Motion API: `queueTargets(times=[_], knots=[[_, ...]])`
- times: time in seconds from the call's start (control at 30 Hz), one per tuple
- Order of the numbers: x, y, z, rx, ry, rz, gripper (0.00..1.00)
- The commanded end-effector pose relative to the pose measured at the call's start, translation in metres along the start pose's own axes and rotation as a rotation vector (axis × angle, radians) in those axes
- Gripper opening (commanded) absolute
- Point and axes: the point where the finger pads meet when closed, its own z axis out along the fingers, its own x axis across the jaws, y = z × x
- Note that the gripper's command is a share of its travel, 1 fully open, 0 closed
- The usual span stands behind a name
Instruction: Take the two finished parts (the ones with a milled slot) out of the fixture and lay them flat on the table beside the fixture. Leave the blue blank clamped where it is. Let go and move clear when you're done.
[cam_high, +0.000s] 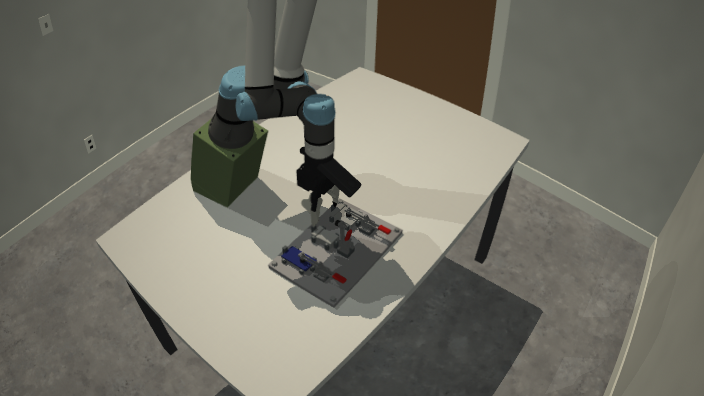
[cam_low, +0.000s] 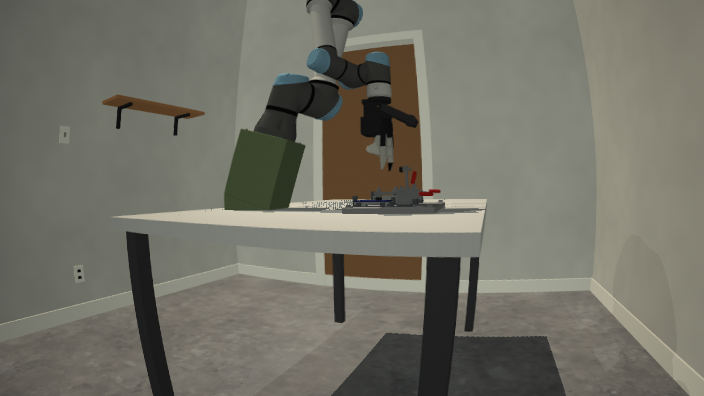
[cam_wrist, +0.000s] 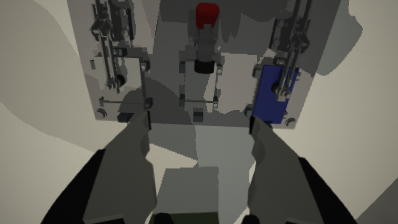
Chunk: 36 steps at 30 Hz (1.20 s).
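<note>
The gripper (cam_high: 324, 216) (cam_low: 386, 167) (cam_wrist: 200, 114) hangs above the fixture (cam_high: 360, 272) (cam_low: 390, 211) (cam_wrist: 170, 40), fingers spread, with nothing between them and the tips apart from everything below. The fixture lies flat on the table (cam_high: 200, 300) (cam_low: 300, 225) (cam_wrist: 30, 50) and has three nests in a row.

In the wrist view, the blue blank (cam_high: 291, 257) (cam_wrist: 267, 100) sits in the nest just ahead of one fingertip, with its clamp (cam_high: 322, 272) (cam_wrist: 298, 40) reaching over it. Ahead of the other fingertip, the opposite end nest shows a pale face among its pins, under the end clamp (cam_high: 367, 227) (cam_wrist: 102, 27). The middle nest, ahead of the gap between the fingers, shows a grey face; the middle clamp (cam_high: 345, 247) (cam_low: 407, 195) (cam_wrist: 205, 45) has its red handle raised. Whether either face is a finished part cannot be told, as no milled slot can be made out.
</note>
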Motion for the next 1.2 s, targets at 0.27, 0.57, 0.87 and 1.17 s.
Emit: queueTargets(times=[0.27,0.57,0.87,1.17], knots=[[0.0,0.002,0.001,0.001,0.0,0.0,0.59],[0.0,0.002,0.013,0.001,0.0,0.0,0.59],[0.0,0.002,0.03,0.001,0.0,0.0,0.59],[0.0,0.002,0.047,0.001,0.0,0.0,0.59]])
